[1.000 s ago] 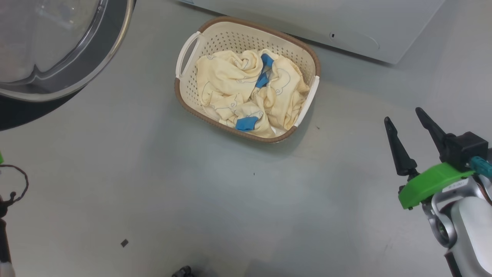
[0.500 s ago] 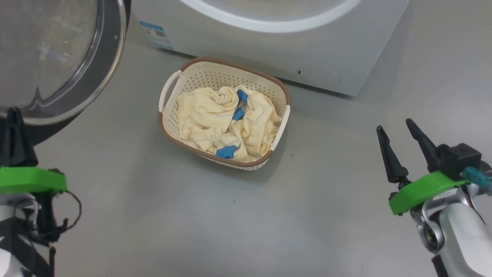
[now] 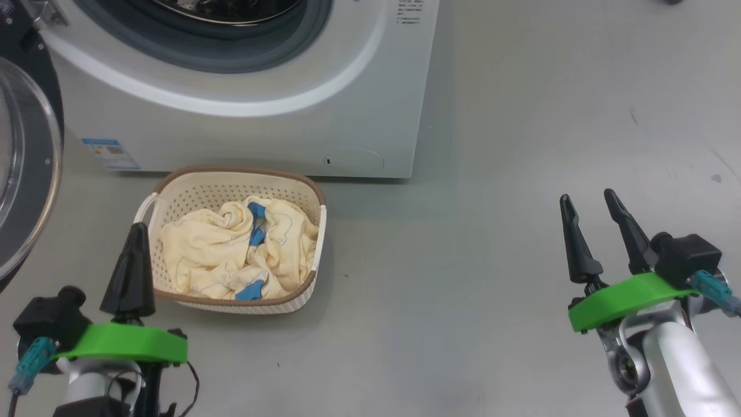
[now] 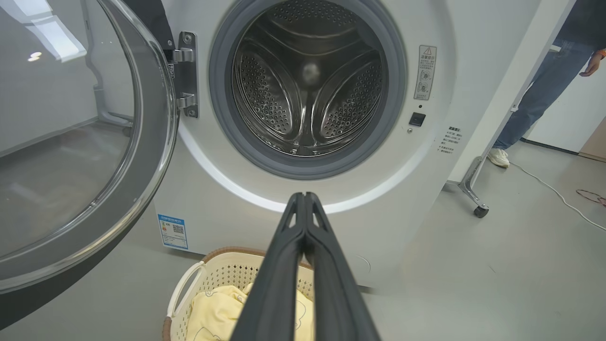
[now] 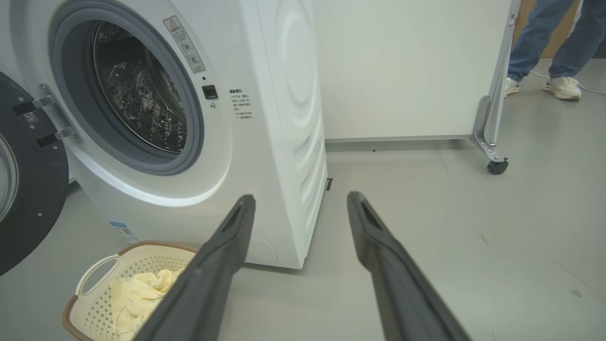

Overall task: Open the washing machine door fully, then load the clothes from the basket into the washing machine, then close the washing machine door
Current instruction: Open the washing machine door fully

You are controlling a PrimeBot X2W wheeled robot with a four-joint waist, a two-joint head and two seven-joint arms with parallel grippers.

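- The clothes [image 3: 231, 252] are sitting in the basket [image 3: 237, 172] at seven o'clock, handy for loading.
- The washing machine door [image 4: 71, 142] is standing wide at nine o'clock, clearing the drum [image 4: 307, 90].
- The left gripper [image 3: 138, 230] is hovering pinched together, the right gripper [image 3: 587, 198] spread apart.

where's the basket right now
In the head view the basket sits on the floor at lower left, just in front of the washing machine, with the left gripper showing against its left side.
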